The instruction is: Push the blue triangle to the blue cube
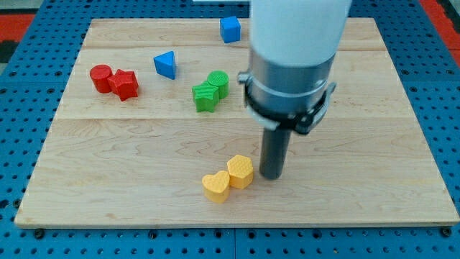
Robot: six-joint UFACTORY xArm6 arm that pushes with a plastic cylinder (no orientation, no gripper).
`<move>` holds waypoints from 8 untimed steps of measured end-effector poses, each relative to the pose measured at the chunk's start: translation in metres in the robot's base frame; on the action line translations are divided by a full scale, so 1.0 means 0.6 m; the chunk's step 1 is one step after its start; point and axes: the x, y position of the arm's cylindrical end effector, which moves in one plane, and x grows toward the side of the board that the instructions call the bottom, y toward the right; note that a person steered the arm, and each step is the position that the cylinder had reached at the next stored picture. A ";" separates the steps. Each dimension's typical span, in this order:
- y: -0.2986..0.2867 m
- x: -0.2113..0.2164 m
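Near the view's bottom centre, my tip rests on the wooden board, just to the right of a yellow hexagonal block; the two look close enough to touch, though I cannot tell whether they actually do. A yellow heart-shaped block sits against the hexagonal one on its lower left. This arm carries no pincer at all, only the straight dark rod, so nothing opens, closes or holds anything. The blue triangle lies in the upper left part of the board, well apart from my tip and standing alone. The blue cube sits near the board's top edge, up and to the right of the triangle, with bare wood between them. Left of the triangle, a red cylinder and a red block of uneven outline press together. Between the triangle and the rod's wide grey collar, a green cylinder and a green star-like block touch each other. A blue pegboard surface surrounds the board on all sides
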 end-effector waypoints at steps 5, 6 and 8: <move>-0.327 -0.241; -0.264 -0.331; -0.207 -0.375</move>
